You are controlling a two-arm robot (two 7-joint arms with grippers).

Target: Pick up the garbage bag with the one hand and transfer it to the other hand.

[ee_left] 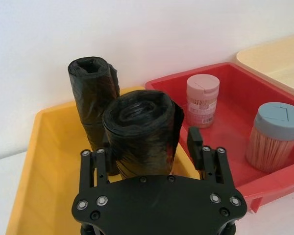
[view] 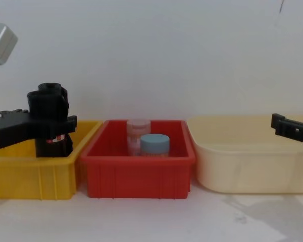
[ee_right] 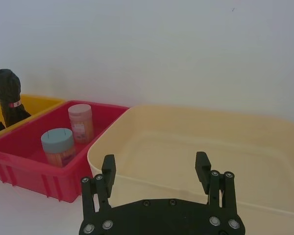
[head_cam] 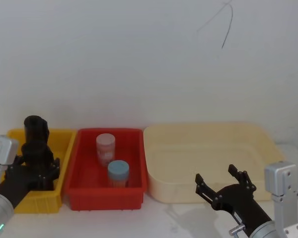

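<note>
The garbage bag [ee_left: 142, 129], a wrinkled black roll, stands upright in the yellow bin [ee_left: 44, 161]. In the head view it [head_cam: 36, 150] is at the far left. My left gripper [ee_left: 147, 147] is open, with one finger on each side of the roll near its upper part. From the chest the roll [view: 48, 107] shows with a finger [view: 40, 124] across it. A second black roll [ee_left: 92, 90] stands just behind it. My right gripper [head_cam: 216, 174] hangs open and empty at the near edge of the cream tub [head_cam: 203, 130].
A red bin [head_cam: 109, 132] sits between the yellow bin [head_cam: 64, 136] and the cream tub. It holds a pink-lidded jar [head_cam: 105, 146] and a blue-lidded jar [head_cam: 118, 171]. A white wall rises close behind all three containers.
</note>
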